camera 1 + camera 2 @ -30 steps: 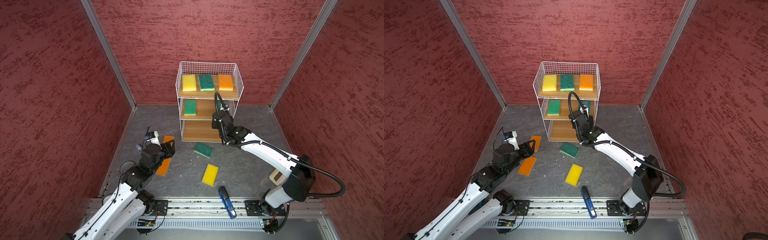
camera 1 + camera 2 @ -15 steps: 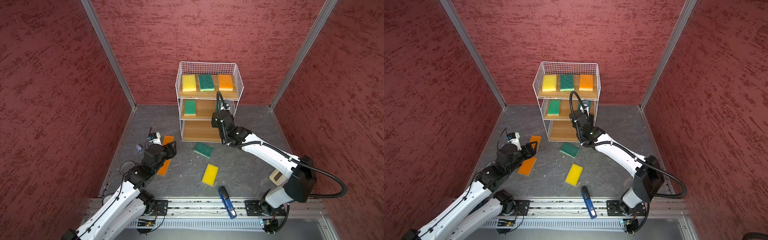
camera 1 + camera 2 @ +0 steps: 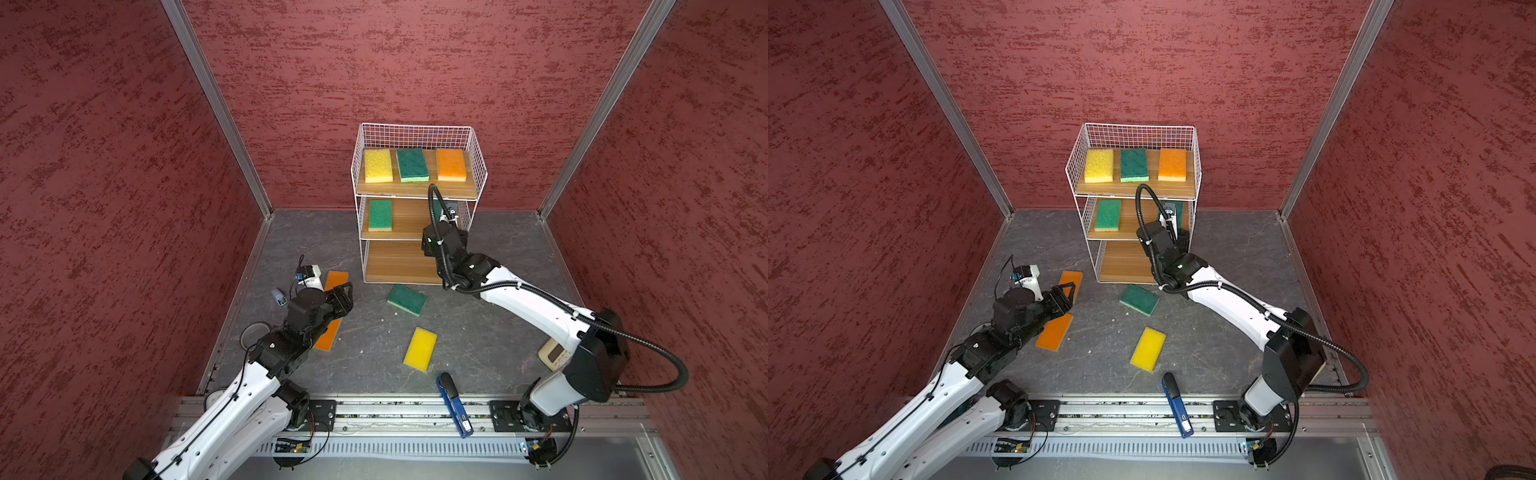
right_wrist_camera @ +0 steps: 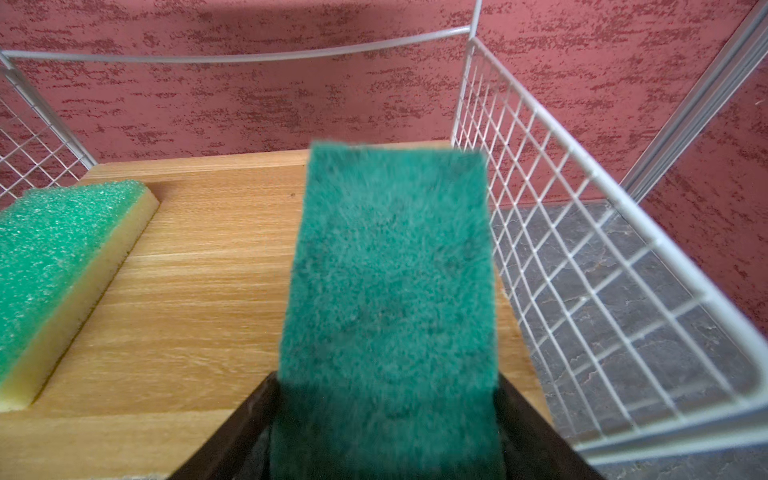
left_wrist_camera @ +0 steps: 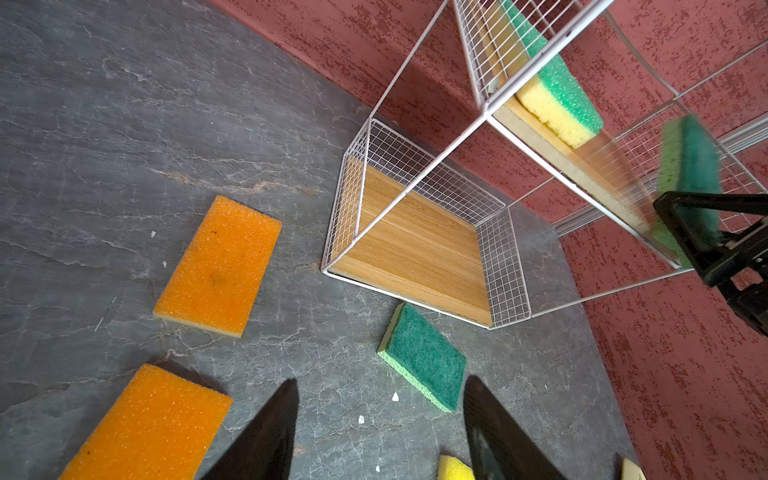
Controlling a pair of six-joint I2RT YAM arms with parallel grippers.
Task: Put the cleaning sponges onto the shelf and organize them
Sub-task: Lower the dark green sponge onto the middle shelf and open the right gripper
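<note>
Our right gripper [image 4: 386,380] reaches into the shelf [image 3: 395,262] at twelve o'clock. Its jaws flank a blurred dark green sponge [image 4: 390,266] over the middle board's [image 4: 199,266] three o'clock side; we cannot tell whether they clamp it. Our left gripper [image 5: 380,384] hovers at nine o'clock, jaws apart and empty.

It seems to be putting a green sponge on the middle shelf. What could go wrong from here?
1. The green sponge at the right end effector looks blurred and sits close to the wire side of the shelf; it could snag there or land crooked.
2. The arm's black cable loops near the top board; pulling back might catch it and tug the shelf.
</note>
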